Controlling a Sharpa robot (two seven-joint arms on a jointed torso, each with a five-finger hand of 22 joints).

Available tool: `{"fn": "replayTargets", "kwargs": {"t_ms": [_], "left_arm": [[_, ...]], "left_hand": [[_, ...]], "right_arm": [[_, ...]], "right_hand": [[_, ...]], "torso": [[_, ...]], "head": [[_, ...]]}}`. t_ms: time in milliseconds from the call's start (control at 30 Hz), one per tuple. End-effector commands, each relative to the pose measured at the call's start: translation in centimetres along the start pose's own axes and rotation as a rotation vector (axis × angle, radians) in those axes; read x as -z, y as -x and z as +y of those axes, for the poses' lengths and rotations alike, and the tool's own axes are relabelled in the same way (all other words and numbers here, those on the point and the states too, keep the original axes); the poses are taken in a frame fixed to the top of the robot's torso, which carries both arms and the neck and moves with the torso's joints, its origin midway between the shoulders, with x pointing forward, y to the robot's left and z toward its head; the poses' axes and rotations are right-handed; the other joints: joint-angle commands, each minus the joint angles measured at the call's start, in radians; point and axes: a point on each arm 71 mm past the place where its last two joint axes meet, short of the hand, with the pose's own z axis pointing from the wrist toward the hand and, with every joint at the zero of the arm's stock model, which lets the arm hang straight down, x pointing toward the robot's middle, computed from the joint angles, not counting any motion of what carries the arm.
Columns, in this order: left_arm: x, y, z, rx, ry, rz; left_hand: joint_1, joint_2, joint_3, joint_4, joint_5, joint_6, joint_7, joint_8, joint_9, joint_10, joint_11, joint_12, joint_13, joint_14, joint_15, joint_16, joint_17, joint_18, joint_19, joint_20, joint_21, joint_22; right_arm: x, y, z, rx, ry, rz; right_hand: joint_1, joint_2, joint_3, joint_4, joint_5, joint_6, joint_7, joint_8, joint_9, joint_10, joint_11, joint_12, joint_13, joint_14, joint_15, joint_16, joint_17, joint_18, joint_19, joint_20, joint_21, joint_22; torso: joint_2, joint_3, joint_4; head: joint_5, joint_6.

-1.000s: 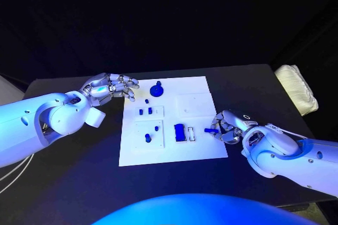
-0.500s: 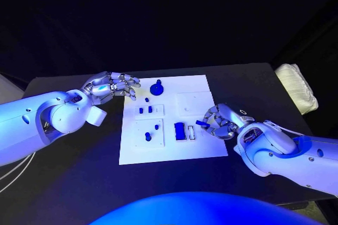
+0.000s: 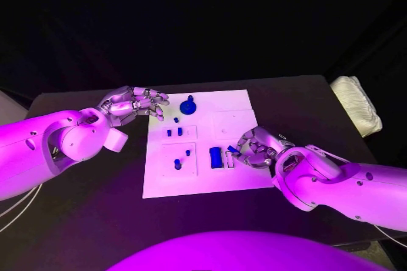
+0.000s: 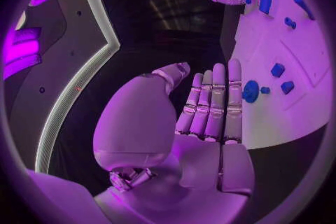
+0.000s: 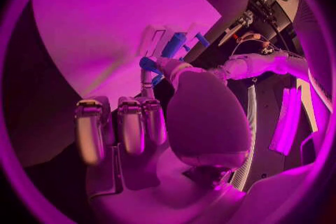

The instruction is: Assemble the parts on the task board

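- Since a second ago, our right hand (image 3: 257, 147) has moved from the board's right edge inward over the task board (image 3: 237, 180), carrying its small blue peg (image 3: 232, 149) toward the slotted block near the middle.
- Our right hand pinches that peg between thumb and a fingertip; the right wrist view shows the peg (image 5: 149, 64) at the fingertips, just above a long blue bar (image 5: 173, 45) on the board.
- In the head view the peg sits just beside the upright blue bar (image 3: 215, 157) and its pale neighbour slot; we cannot tell whether it touches them.
- Our left hand (image 3: 133, 105) has barely shifted: it hovers at the board's far-left corner, fingers curled inward, holding nothing we can see; the left wrist view shows its fingers (image 4: 213, 102) lying side by side.
- Near that hand, a round blue knob (image 3: 188, 107) lies on the board's far end.
- Two small blue pieces (image 3: 174, 132) stand in one recessed square, two more blue pieces (image 3: 178, 163) in the square nearer us.
- A pale folded cloth (image 3: 356, 106) lies at the worktop's (image 3: 84, 224) right edge.
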Motion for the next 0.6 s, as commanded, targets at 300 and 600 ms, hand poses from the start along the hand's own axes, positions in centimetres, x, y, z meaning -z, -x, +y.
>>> {"fn": "replayTargets", "kwargs": {"t_ms": [300,600], "left_arm": [[-0.1,-0.2,0.0,-0.004,-0.006,0.018],[-0.1,-0.2,0.0,-0.009,-0.003,0.021]], "left_hand": [[0.004,0.003,0.006,-0.002,0.003,0.005,-0.003,0.007,0.001,-0.007,0.003,-0.006,0.000,-0.007,-0.003,0.004,-0.001,0.012,0.001,-0.001,-0.001,0.002],[0.005,0.003,0.006,-0.003,0.003,0.004,-0.003,0.007,0.000,-0.007,0.003,-0.006,0.000,-0.007,-0.003,0.004,-0.001,0.012,0.001,-0.001,0.000,0.002]], "right_arm": [[-0.2,-1.0,0.0,0.034,-0.043,0.058],[-0.2,-1.5,0.2,0.052,-0.044,0.104]], "right_hand": [[-0.080,-0.013,-0.036,0.033,-0.057,0.017,-0.012,0.013,0.020,0.106,-0.005,0.004,0.263,0.106,-0.005,0.004,0.263,-0.014,0.105,-0.008,0.004,0.263],[-0.130,-0.025,-0.103,0.050,-0.018,0.024,-0.013,0.018,0.018,0.106,-0.005,0.004,0.263,0.106,-0.006,0.004,0.263,-0.014,0.105,-0.008,0.004,0.263]], "torso": [[0.000,0.0022,-0.0017],[0.000,0.0029,-0.0012]], "head": [[0.006,0.000],[0.003,0.000]]}}
